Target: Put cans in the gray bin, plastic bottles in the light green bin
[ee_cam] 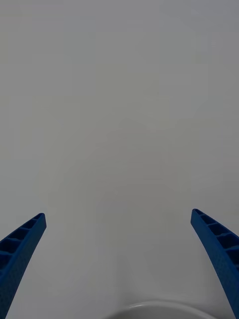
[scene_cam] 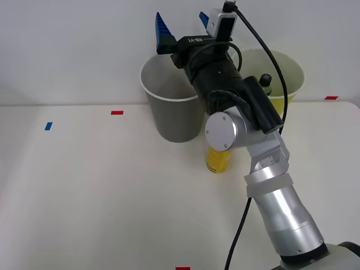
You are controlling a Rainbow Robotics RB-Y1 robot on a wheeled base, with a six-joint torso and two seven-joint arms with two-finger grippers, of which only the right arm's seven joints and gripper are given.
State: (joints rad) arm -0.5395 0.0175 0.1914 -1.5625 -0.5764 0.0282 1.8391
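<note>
The pincer (ee_cam: 119, 264) stands wide open, its two blue ribbed fingers (ee_cam: 20, 249) rising from the corners with nothing between them. Beyond them lies a plain pale wall (ee_cam: 119, 99). A curved white rim (ee_cam: 164, 308) shows between the fingers' bases.

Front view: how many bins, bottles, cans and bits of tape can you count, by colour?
Gray bin: 1
Yellow-green bin: 1
Dark bottle inside the yellow-green bin: 1
Yellow can on the table, partly behind the arm: 1
Red tape marks: 3
Blue tape mark: 1
Total: 8
</note>
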